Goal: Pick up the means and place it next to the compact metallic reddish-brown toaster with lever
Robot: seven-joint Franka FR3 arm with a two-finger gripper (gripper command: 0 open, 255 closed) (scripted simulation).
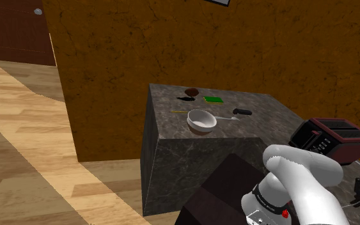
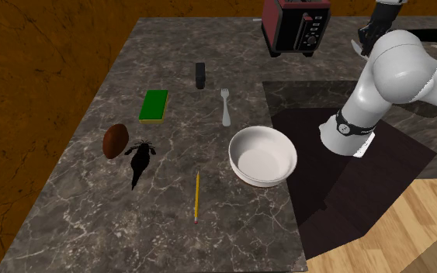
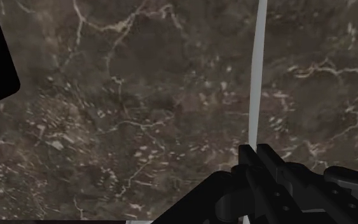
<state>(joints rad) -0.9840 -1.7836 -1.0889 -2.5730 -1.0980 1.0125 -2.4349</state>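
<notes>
Fingers (image 3: 247,162) of the gripper (image 3: 257,148) look pressed together in the wrist view, with a thin pale blade clasped. This thin pale strip (image 3: 255,76) over the dark marbled counter (image 2: 92,202) runs up to their tips, and I take it for a knife. The hand hovers just beside the dark red toaster (image 2: 294,23), well apart from the loose items.

The sentence leaves open which item the "means" is; my guess is the knife in the gripper. In the second exterior view, with the white bowl (image 2: 262,155) as the dial's centre, the fork lies near at 11 o'clock, the pencil at 8 o'clock and the toaster at 1 o'clock. Fork and pencil lie untouched, but the knife is held, so I judge that the reach is already made. The next move calls for lowering the knife next to the toaster and spreading the fingers to let it go.

The second exterior view lays out the green sponge (image 2: 154,106), black block (image 2: 200,75), brown oval ball (image 2: 116,141) and black clawed figure (image 2: 139,161) plainly. The shoulder view bunches them at the counter's far end, yet shows the toaster's top slots. The wrist view adds the toaster's corner at the left edge, across from the fingers.
</notes>
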